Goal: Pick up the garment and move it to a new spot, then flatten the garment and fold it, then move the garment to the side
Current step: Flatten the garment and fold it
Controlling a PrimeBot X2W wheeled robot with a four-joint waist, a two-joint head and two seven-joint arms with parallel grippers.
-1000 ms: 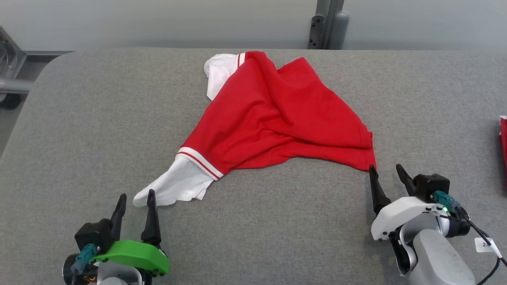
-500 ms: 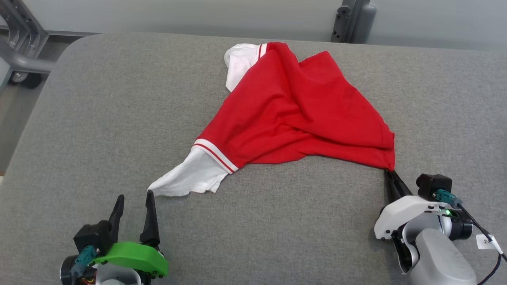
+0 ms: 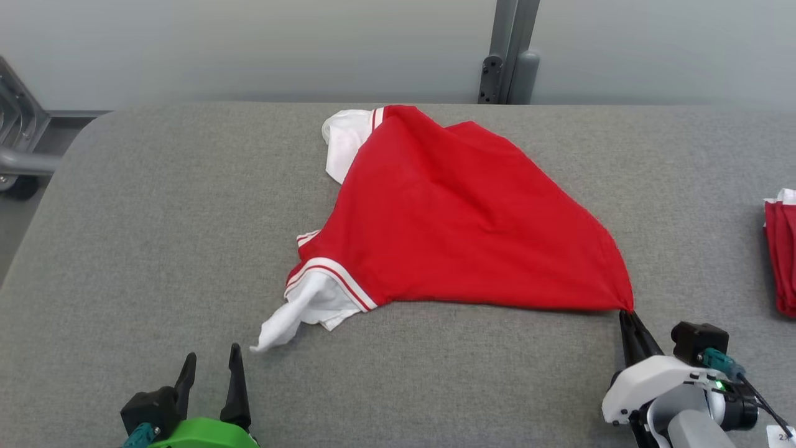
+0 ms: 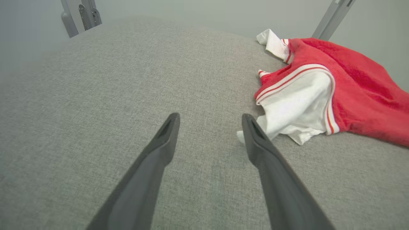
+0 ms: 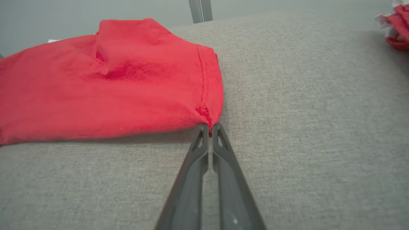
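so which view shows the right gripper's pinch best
Right wrist view: close up, the right gripper is shut on the garment at its red corner. Head view shows it small; left wrist view shows the white sleeve.

Soft even light, wide-angle edge distortion

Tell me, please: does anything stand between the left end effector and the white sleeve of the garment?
Nothing visible does. Only bare grey table lies between the open left end effector and the sleeve, whose tip lies close beside one finger.
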